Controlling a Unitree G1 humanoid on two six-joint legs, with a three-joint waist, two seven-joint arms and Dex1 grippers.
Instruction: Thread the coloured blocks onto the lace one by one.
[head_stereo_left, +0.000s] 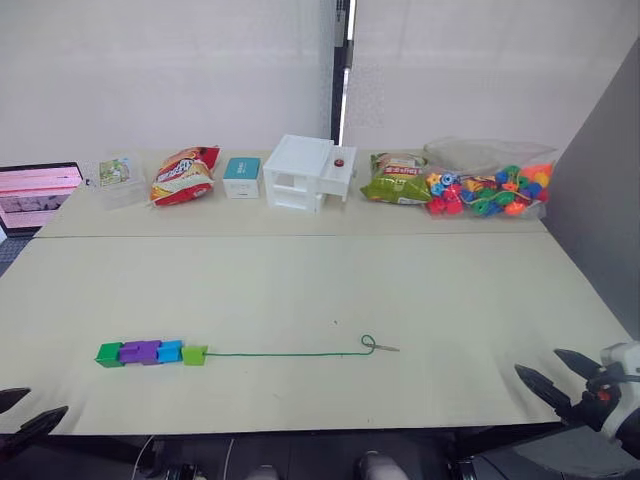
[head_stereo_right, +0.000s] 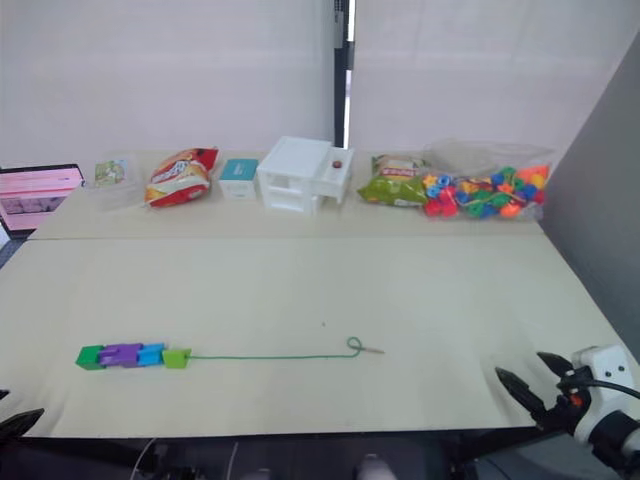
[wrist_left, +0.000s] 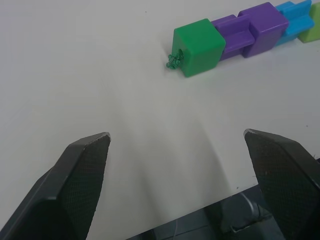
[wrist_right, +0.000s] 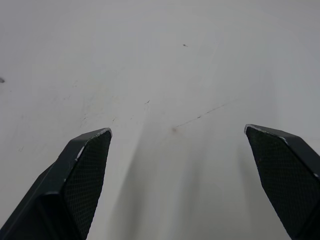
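- I'm seeing five coloured blocks sitting threaded on the green lace, knot touching the dark green block.
- I'm holding the left gripper and right gripper with fingers wide, both near the bench edge, apart from the lace.

Pale table; white curtains behind, dark gap between; possibly grey partition right.

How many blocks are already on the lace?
Five blocks sit on the lace: green, two purple, blue, light green, pushed against its knot.
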